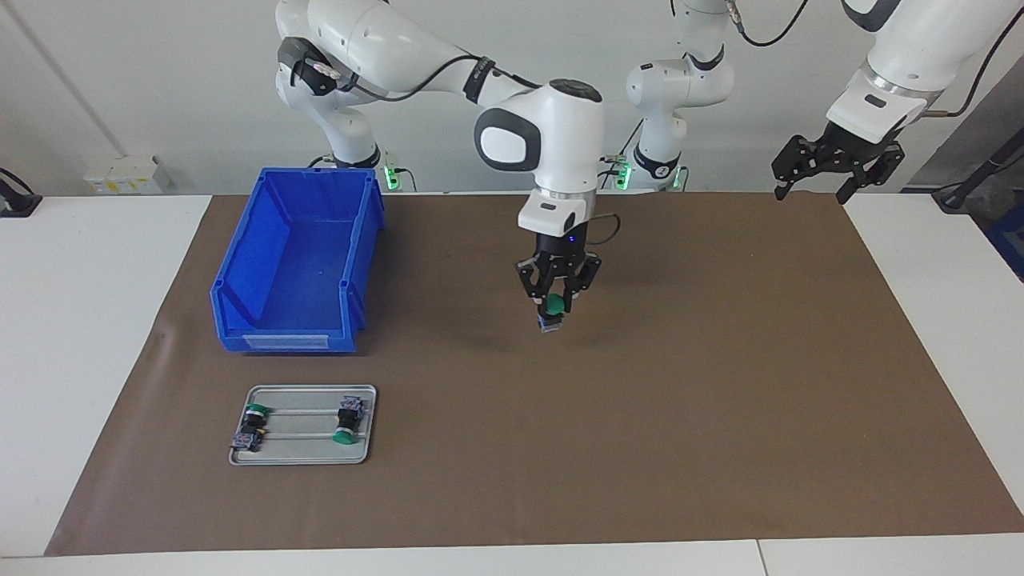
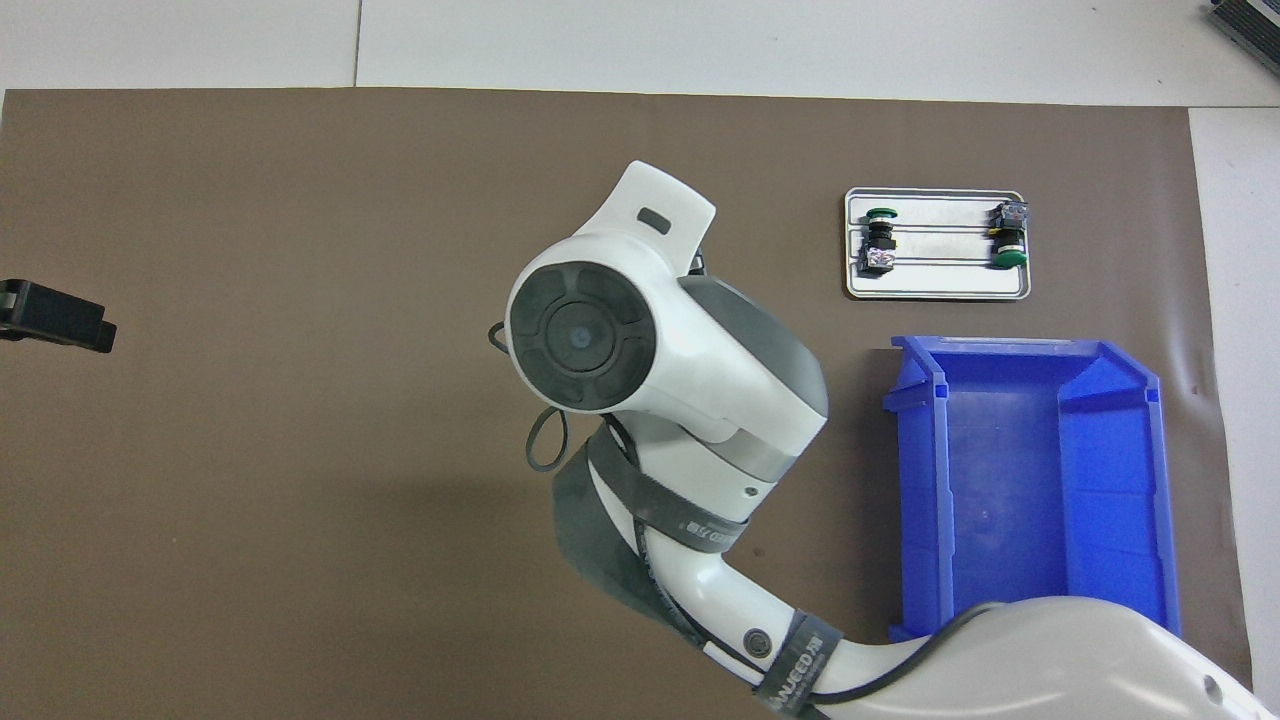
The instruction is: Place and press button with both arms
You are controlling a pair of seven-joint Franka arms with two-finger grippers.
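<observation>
Right gripper (image 1: 558, 303) is pinching the little green-capped push-button switch (image 1: 552, 311) up over mid brown mat (image 1: 720, 400), roughly 2 o'clock from the flat metal tray (image 1: 304, 460). Left gripper (image 1: 834, 164) waits spread wide. Thin grip: a tilt could drop it.

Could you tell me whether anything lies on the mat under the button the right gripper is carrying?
Nothing visible does. The right gripper holds the button above bare brown mat. The blue bin and the tray sit apart, toward the right arm's end.
</observation>
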